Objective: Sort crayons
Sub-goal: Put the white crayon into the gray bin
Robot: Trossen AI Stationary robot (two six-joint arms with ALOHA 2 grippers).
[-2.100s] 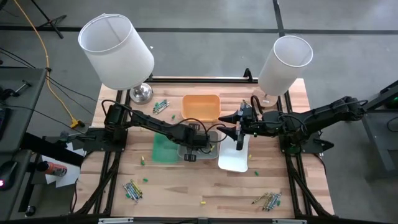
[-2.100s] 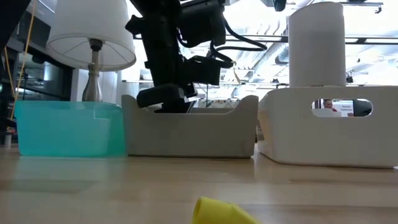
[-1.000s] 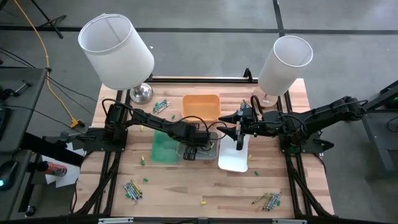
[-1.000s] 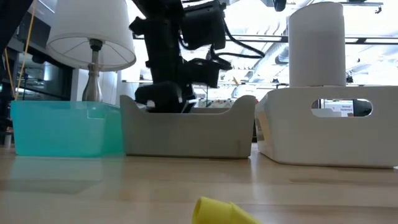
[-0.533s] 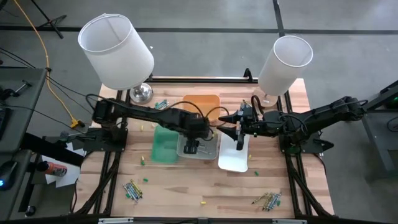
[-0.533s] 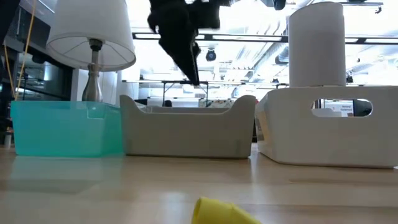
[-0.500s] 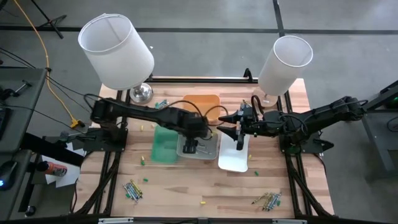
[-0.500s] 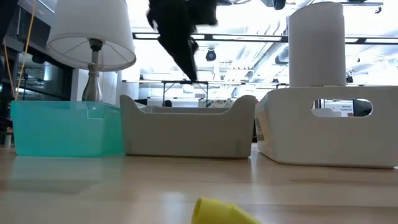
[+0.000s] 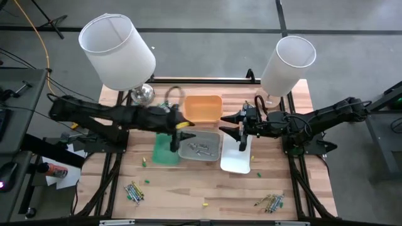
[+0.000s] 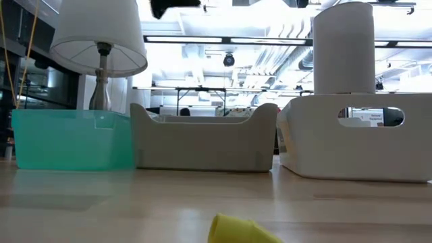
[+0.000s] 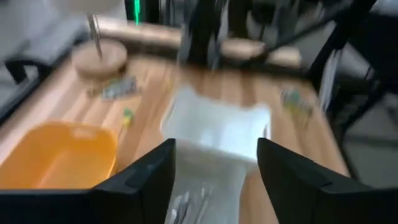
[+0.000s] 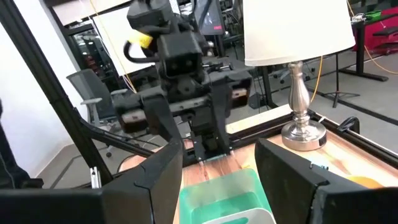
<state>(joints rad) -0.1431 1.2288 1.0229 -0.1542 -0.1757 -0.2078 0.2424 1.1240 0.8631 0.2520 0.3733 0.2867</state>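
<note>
Wooden table [image 9: 188, 188] under two white-shaded lamps, workshop floor around. Nearest edge: crayons unsorted, a mixed cluster at the front left [image 9: 133, 192], another at the front right [image 9: 271, 201], a lone yellow crayon [image 9: 204, 204] between them. Mid-table: green tray [image 9: 164, 150], grey tray [image 9: 200, 144] with several silver crayons [image 9: 200, 148] in it, white tray [image 9: 235, 160] that looks empty. Left gripper [image 9: 174, 143] hangs above the green tray, jaws apart, holding nothing. Right gripper [image 9: 241, 141] waits over the white tray, jaws apart, empty. Farther back: orange tray [image 9: 203, 107], apparently empty, and another small cluster [image 9: 162, 107] beside it. Judged early: most crayons remain unsorted.
</note>
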